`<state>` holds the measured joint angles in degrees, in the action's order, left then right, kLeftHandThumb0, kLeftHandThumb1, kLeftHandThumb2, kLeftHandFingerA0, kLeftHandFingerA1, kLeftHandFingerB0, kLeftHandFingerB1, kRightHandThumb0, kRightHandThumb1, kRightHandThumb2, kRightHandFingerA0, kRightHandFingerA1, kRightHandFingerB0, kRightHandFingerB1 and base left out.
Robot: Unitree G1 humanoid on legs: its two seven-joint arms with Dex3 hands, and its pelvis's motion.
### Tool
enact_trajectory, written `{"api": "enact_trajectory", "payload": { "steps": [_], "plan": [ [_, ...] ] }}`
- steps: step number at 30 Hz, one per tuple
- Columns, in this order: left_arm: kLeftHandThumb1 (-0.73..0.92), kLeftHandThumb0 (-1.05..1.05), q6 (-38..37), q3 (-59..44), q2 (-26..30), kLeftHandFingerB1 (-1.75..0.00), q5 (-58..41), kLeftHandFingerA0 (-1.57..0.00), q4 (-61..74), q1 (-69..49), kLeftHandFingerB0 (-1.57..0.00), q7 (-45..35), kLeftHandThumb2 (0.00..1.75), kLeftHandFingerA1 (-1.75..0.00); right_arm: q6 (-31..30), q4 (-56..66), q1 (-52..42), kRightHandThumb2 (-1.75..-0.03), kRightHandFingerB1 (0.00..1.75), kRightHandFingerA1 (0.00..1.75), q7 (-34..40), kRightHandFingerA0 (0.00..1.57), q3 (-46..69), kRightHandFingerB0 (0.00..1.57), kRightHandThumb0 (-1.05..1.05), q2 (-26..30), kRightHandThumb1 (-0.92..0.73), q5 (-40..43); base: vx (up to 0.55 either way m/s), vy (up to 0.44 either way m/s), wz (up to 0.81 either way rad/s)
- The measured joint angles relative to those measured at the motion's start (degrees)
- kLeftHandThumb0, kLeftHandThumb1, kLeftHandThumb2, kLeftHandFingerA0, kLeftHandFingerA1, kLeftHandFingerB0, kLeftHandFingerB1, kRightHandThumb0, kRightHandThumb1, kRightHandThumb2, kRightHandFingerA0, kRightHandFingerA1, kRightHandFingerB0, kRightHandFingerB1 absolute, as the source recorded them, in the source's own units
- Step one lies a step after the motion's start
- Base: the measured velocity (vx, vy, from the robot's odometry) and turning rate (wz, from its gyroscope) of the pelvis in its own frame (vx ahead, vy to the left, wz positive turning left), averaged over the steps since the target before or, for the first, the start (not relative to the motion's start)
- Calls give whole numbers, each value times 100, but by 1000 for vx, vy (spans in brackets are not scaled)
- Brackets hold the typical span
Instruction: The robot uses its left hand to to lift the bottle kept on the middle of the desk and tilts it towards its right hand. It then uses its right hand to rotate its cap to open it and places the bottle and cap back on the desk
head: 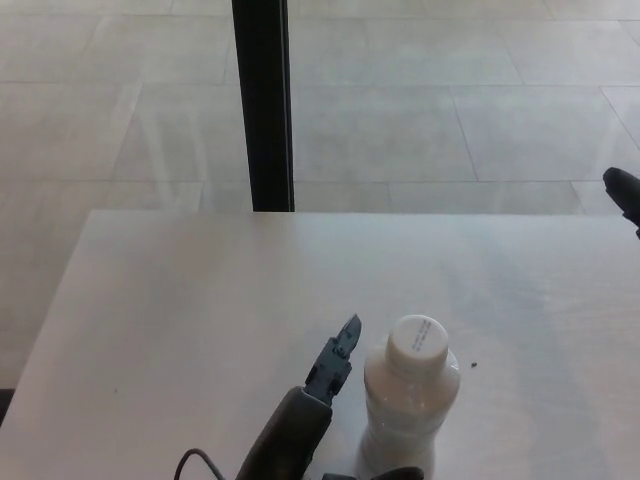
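Note:
A white bottle with a white cap stands upright on the pale desk, near the front edge at the middle. My left hand comes up from the bottom edge just left of the bottle. Its fingers point up beside the bottle's shoulder, and the thumb tip shows low in front of the bottle's base. The hand is open, with the bottle between thumb and fingers but not gripped. A small black part of my right hand shows at the right edge, far from the bottle.
A black vertical post stands behind the desk's far edge. Tiled floor lies beyond. A tiny dark speck sits on the desk right of the bottle.

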<state>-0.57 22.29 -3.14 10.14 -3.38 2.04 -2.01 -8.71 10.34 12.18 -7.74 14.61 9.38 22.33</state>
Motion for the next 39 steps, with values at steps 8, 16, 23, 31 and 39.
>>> {"api": "enact_trajectory", "payload": {
  "steps": [8, 16, 23, 31, 39],
  "plan": [
    [48, -80, -320, -6, -202, 0, 246, 0, -338, 48, 0, 403, 56, 0, -15, 0, 161, -74, 30, 41, 146, 12, -12, 20, -89, -8, -92, -71, 0, 0, 0],
    [50, -83, -527, -22, -495, 0, 320, 0, -644, 327, 0, 578, 85, -18, -24, -5, 229, -74, 30, 42, 225, 13, -23, 21, -89, -8, -92, -180, 0, 0, 0],
    [46, -77, -774, 24, -725, 0, 327, 0, -983, 619, 0, 643, 79, -22, -31, -31, 266, -74, 29, 40, 269, 14, -9, 20, -89, -13, -92, -187, 0, 0, 0],
    [33, -59, -1016, 99, -751, -40, 318, -43, -1241, 712, -2, 705, 72, -74, -29, -98, 337, -72, 30, 39, 322, 16, 112, 24, -87, -23, -92, -187, 0, 0, 0],
    [78, 3, -1417, 238, -758, -87, 334, -88, -1725, 763, -73, 908, 92, -165, -12, -153, 383, -71, 29, 38, 497, 25, 305, 25, -81, -144, -92, -192, 0, 0, 0]
  ]
}}
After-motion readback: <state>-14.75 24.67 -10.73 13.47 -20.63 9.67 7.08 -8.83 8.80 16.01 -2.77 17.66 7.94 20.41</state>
